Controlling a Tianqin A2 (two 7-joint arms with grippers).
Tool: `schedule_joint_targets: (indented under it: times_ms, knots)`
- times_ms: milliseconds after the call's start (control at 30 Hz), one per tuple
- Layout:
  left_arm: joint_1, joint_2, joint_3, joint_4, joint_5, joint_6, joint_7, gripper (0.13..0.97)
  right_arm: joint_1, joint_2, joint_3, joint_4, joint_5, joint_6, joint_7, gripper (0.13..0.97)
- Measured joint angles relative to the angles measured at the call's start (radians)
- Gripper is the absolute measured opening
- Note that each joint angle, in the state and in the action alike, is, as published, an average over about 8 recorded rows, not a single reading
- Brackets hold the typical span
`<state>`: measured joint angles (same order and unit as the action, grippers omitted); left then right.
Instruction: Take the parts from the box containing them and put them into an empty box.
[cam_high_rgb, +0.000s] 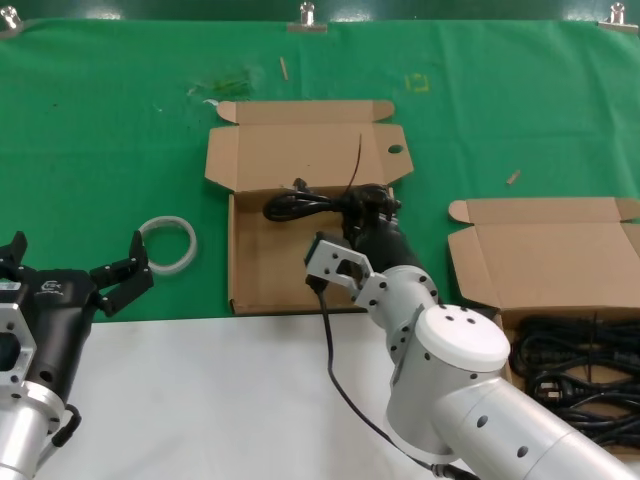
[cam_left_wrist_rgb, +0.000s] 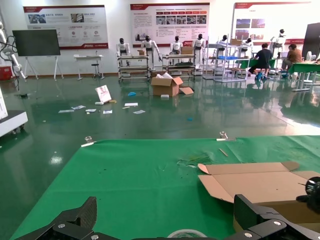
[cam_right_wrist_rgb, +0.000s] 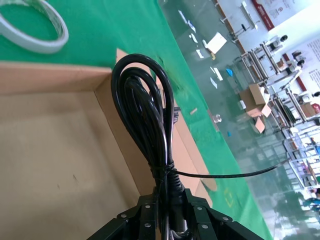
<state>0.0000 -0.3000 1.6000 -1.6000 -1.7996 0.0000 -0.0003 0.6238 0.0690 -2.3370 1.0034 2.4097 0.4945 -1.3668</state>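
Observation:
My right gripper (cam_high_rgb: 368, 203) is shut on a coiled black power cable (cam_high_rgb: 305, 204) and holds it over the far part of the empty box (cam_high_rgb: 262, 285), whose lid has a small round hole (cam_high_rgb: 395, 150). In the right wrist view the cable bundle (cam_right_wrist_rgb: 145, 115) sticks out from between the shut fingers (cam_right_wrist_rgb: 146, 216), above the box floor (cam_right_wrist_rgb: 55, 165). The box containing the other cables (cam_high_rgb: 575, 375) stands at the right, its plain lid (cam_high_rgb: 550, 255) open. My left gripper (cam_high_rgb: 75, 265) is open and empty at the left, near the table's front edge.
A white translucent ring (cam_high_rgb: 167, 243) lies on the green cloth between my left gripper and the empty box; it also shows in the right wrist view (cam_right_wrist_rgb: 32, 30). A white surface (cam_high_rgb: 200, 400) runs along the front. Small scraps lie at the back of the cloth.

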Motion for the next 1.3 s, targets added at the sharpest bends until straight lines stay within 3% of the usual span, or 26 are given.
schedule_joint_targets:
  times_ms: [333, 833, 1133, 1300]
  knots:
    - [0.0, 0.0, 0.0, 0.0, 0.0, 0.0, 0.0, 0.965, 0.01, 0.0, -0.031, 0.001, 0.07, -0.003, 0.044, 0.227]
    - [0.0, 0.0, 0.0, 0.0, 0.0, 0.0, 0.0, 0.965, 0.01, 0.001, -0.031, 0.001, 0.075, -0.004, 0.045, 0.279]
    - [0.0, 0.0, 0.0, 0.0, 0.0, 0.0, 0.0, 0.965, 0.01, 0.001, -0.031, 0.001, 0.075, -0.004, 0.045, 0.394]
    - [0.0, 0.0, 0.0, 0.0, 0.0, 0.0, 0.0, 0.965, 0.01, 0.001, -0.031, 0.001, 0.075, -0.004, 0.045, 0.508]
